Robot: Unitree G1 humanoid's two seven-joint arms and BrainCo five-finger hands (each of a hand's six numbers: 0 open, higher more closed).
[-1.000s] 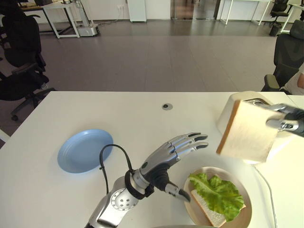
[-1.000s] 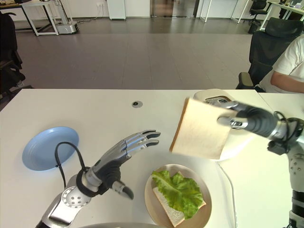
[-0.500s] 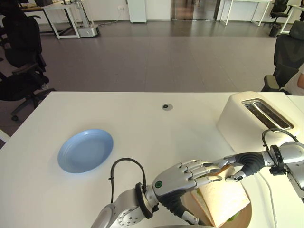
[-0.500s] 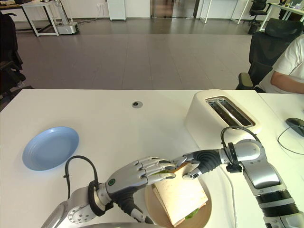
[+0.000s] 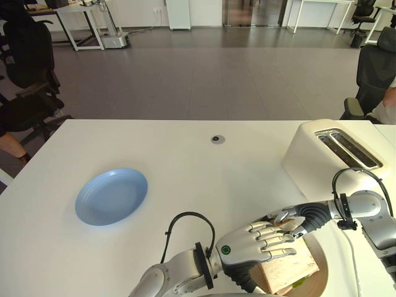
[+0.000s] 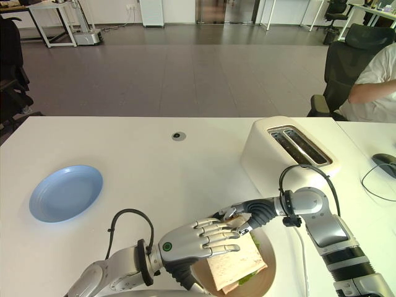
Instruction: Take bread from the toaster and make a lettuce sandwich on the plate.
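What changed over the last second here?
The right hand lowered the bread slice from in front of the toaster onto the lettuce on the tan plate. The left hand moved right, over the slice. Toaster and blue plate stayed put.

Left hand (image 5: pixel 257 241) covers half the bread (image 5: pixel 291 269) from me; lettuce (image 5: pixel 299 283) just a sliver beneath; plate (image 5: pixel 320 279) clipped by bottom edge.

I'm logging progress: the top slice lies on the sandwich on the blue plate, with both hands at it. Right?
Wrong plate: the right eye view shows the sandwich on the tan plate before the toaster; the blue plate lies apart. The top slice is on, left hand and right hand at it.
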